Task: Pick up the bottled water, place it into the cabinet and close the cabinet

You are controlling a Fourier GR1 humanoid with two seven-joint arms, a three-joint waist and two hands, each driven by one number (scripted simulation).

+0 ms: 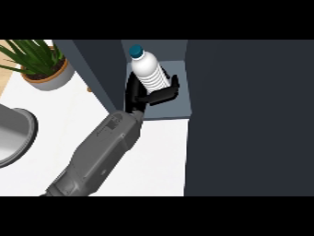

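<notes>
The bottled water (149, 69), white with a teal cap, is held tilted to the left in the open cabinet. It is just over the cabinet's grey-blue shelf (176, 109); I cannot tell whether it touches the shelf. My left hand (133, 90) reaches in from the lower left and is shut on the bottle's lower half, with fingers (171, 90) curled round its right side. A dark panel (98, 69) borders the opening on the left. A broad dark cabinet front (254, 115) fills the right. The right hand shows nowhere.
A potted plant (45, 69) stands at the back left of the white counter (156, 152). A large grey round vessel (3, 133) sits at the left edge. My grey forearm (98, 152) crosses the counter diagonally.
</notes>
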